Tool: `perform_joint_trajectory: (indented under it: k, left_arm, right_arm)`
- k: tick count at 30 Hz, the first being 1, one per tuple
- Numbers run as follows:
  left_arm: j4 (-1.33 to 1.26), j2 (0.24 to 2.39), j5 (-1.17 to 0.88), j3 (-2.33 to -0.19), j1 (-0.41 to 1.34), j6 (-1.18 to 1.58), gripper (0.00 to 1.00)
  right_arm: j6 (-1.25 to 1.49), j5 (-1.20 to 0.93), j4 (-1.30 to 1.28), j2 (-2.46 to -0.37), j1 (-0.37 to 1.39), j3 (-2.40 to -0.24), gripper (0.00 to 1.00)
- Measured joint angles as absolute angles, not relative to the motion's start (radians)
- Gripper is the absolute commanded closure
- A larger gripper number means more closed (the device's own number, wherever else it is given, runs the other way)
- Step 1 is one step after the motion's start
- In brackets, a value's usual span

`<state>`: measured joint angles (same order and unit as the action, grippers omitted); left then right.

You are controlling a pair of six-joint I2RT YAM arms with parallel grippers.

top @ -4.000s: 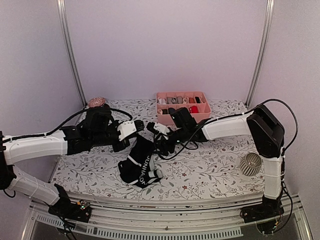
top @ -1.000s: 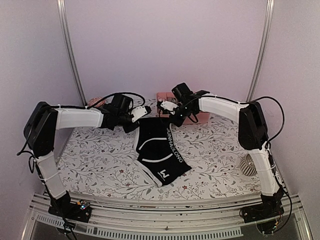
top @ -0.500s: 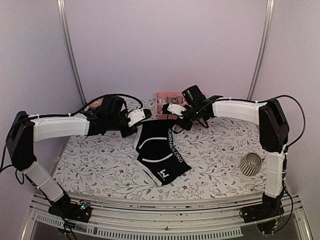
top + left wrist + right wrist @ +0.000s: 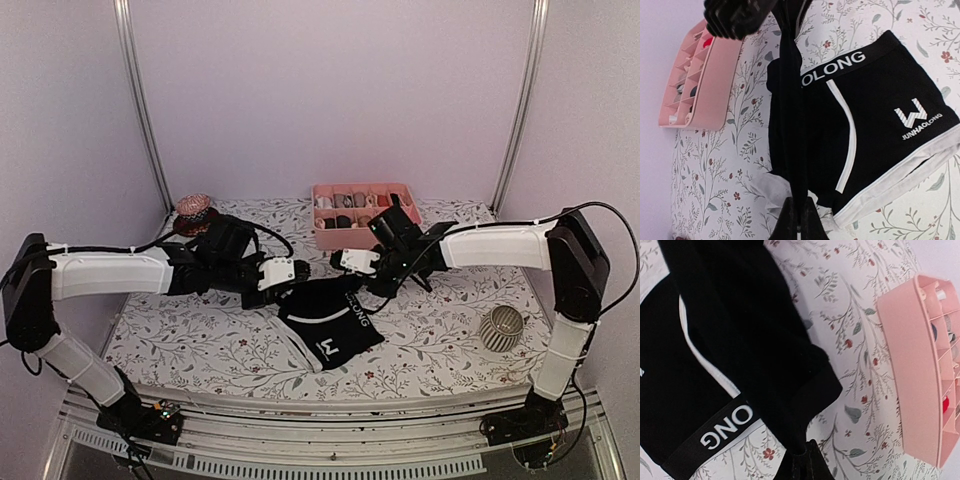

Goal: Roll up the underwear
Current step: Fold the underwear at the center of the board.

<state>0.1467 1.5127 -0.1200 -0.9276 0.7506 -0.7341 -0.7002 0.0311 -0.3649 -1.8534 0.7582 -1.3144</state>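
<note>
The floral-print table [image 4: 450,300] fills the floor of the cell, with pale walls close on 3 sides. Both arms reach inward over it and nearly meet at the middle. The left arm [image 4: 110,275] runs low and almost level from the left edge, and the right arm [image 4: 500,245] mirrors it from the right, its forearm passing just in front of the tray.

The underwear [image 4: 330,325], black with white piping and a black waistband bearing white letters, sits at the table's centre. Most of it lies flat on the cloth, its white-edged leg hem pointing toward the near edge but stopping short of it. The far side is lifted and stretched between the 2 grippers.

In the left wrist view, the left gripper [image 4: 799,220] has its jaws pinched together on a taut strip of the black fabric. In the right wrist view, the right gripper [image 4: 802,462] is likewise clamped on a fold of the fabric beside the lettered waistband. The 2 grippers are near each other but apart.

Bare cloth stretches left of the underwear, and right of it as far as a ribbed silvery round object [image 4: 501,326] near the right edge. The pink divided tray [image 4: 330,236] stands against the back wall, well apart from the fabric. A small dark red round thing [image 4: 193,208] sits in the back left corner.
</note>
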Motion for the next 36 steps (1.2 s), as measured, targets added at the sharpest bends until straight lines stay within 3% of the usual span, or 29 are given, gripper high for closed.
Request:
perform_joint_trajectory:
  k: [15,36]
  left_arm:
    - [0.287,1.497,-0.303,-0.907,0.838,-0.732,1.00]
    - [0.361,1.581,-0.378,-0.915,0.920,-0.699,1.00]
  right_arm:
    - [-0.598,0.259,-0.305,-1.702,0.904,-1.103,0.94]
    - [-0.459,0.458,-0.300,-1.707,1.019,-0.970,0.91]
